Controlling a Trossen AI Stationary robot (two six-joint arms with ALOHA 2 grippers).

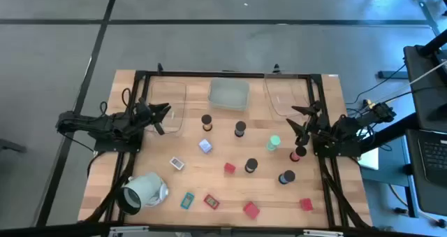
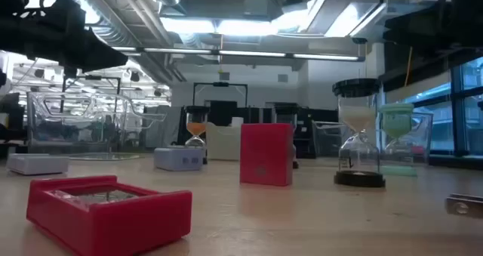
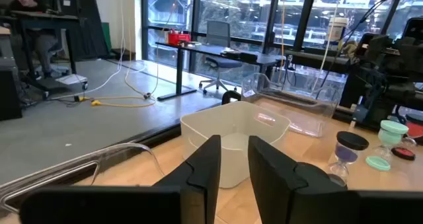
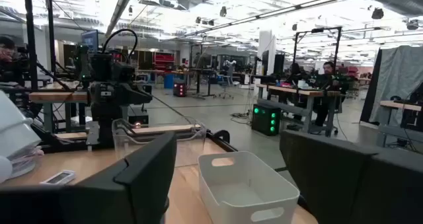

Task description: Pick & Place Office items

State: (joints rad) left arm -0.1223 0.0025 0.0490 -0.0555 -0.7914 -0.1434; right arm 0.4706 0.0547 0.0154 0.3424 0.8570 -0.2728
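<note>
Now the left end effector (image 1: 163, 111) hangs at the surface's (image 1: 230, 195) left edge, fingers closed, nothing held. The right end effector (image 1: 299, 121) is seen partly open and empty, just beside the green-topped timer (image 1: 273, 142). Items (image 1: 241, 129) are scattered mid-surface, none binned. That timer should probably be approached from above and gripped squarely. No writing can be read.

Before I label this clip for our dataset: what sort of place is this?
Probably a robotics lab in an open-plan office: a wooden table inside a black frame, desks with an office chair, and people at workstations.
</note>
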